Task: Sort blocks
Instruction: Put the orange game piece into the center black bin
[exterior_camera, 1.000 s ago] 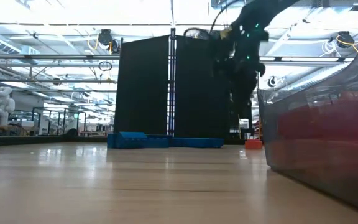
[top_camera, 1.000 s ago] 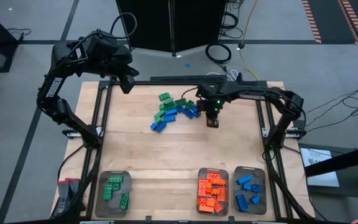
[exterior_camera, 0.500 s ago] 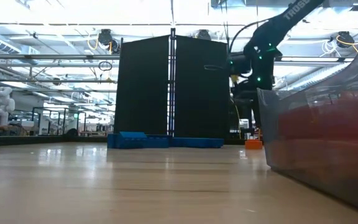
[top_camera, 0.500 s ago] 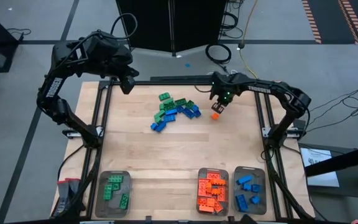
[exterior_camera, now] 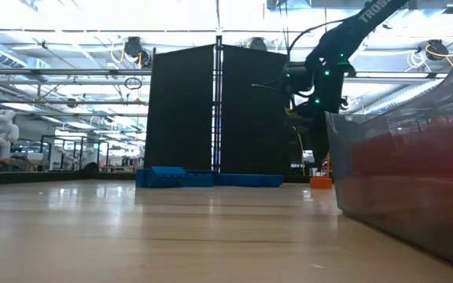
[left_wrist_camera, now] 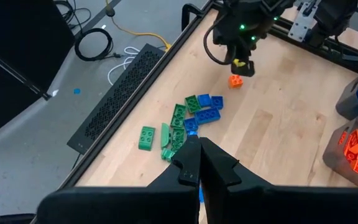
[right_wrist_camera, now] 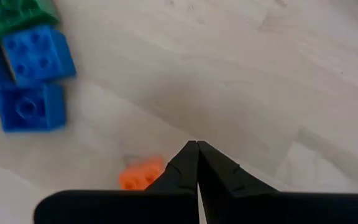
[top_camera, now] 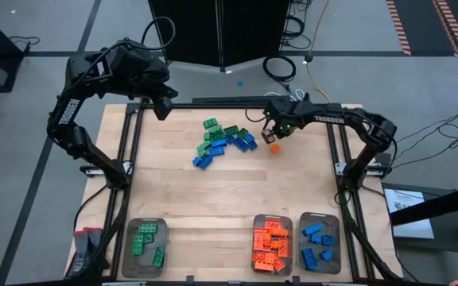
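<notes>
Right gripper [top_camera: 273, 137] hangs pinched shut, empty, over my lone orange brick [top_camera: 275, 147] — trays [top_camera: 273, 245] partly filled, green-blue pile [top_camera: 224, 141] upper centre unsorted.

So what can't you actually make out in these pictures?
- Low view: the orange tray fills the right side, its blocks only a red blur; the pile of blocks is a thin blue strip.
- Right wrist view: the right gripper, shut, covers part of the lone orange block.
- High view: the left gripper, shut, is too small for detail; the count of blocks in the green tray is unclear.
</notes>
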{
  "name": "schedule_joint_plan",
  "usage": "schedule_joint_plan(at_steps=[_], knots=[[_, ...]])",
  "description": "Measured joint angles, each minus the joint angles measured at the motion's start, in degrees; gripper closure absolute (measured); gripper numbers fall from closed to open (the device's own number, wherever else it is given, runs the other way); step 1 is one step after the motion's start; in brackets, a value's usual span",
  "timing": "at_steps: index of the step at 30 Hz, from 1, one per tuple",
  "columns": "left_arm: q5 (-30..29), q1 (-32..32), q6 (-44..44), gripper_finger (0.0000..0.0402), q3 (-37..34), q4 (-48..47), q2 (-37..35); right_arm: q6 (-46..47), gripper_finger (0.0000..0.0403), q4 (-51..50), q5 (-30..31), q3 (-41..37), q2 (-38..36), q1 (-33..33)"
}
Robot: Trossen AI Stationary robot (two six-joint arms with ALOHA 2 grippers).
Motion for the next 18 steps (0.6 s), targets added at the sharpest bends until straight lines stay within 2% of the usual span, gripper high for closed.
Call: schedule_joint_plan(at_steps=[8, 10, 18], knots=[[0.04, -0.11, -0.26, 0.0402, 0.0, 0.01, 0.0, 7.25, 0.0403, -1.67, 2.23, -0.98, 2.45, 2.23], [0.06, -0.23, 0.11, 0.0402, 0.0, 0.0, 0.0, 8.84, 0.0403, 0.8, 2.05, -2.74, 2.51, 3.33], [0.17, -0.33, 1.7, 0.0402, 0.0, 0.0, 0.0, 11.27, 0.0403, 8.31, -2.8, -8.48, 2.54, 3.98]])
